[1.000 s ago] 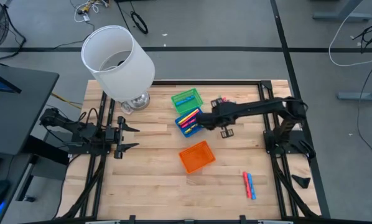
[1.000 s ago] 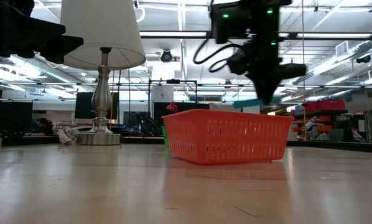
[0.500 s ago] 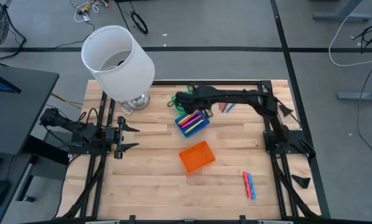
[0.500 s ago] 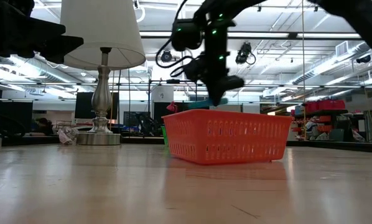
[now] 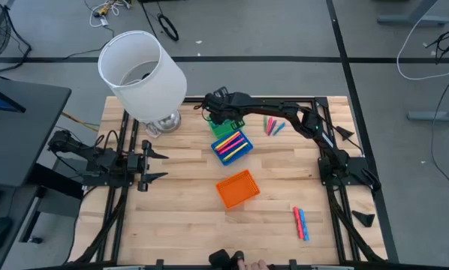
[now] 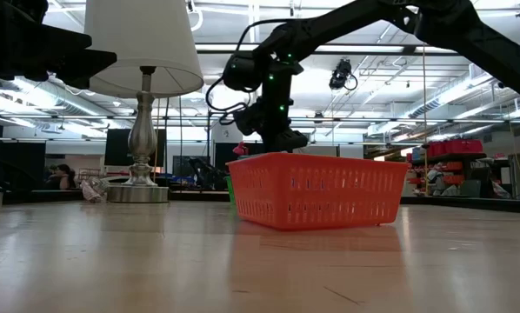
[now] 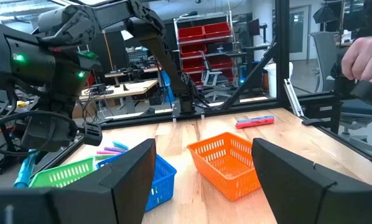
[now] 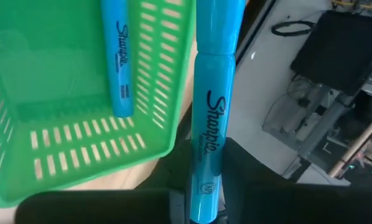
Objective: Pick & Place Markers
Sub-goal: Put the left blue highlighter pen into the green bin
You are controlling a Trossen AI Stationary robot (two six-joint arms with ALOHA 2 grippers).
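Observation:
My right gripper hangs over the far left corner of the green tray, shut on a blue marker. Another blue marker lies inside that tray. The blue tray beside it holds several pink, yellow and green markers. Loose markers lie on the table near the far edge, and a red and a blue one lie at the near right. My left gripper waits open at the table's left, level, with nothing between its fingers. My right gripper pinches the blue marker near its one end between its two fingers. The fingers slant down from the table's right. The marker sticks out ahead of them, roughly along them, and is lifted clear above the green tray's rim.
An orange tray stands near the table's middle. A lamp with a white shade stands at the far left, close to the right gripper. A person's hand shows beyond the table's edge in the left wrist view.
My right gripper has carried the blue marker from over the blue tray toward the table's far edge and left, to the green tray's far left corner. It has rolled on the way and stayed shut on the marker.

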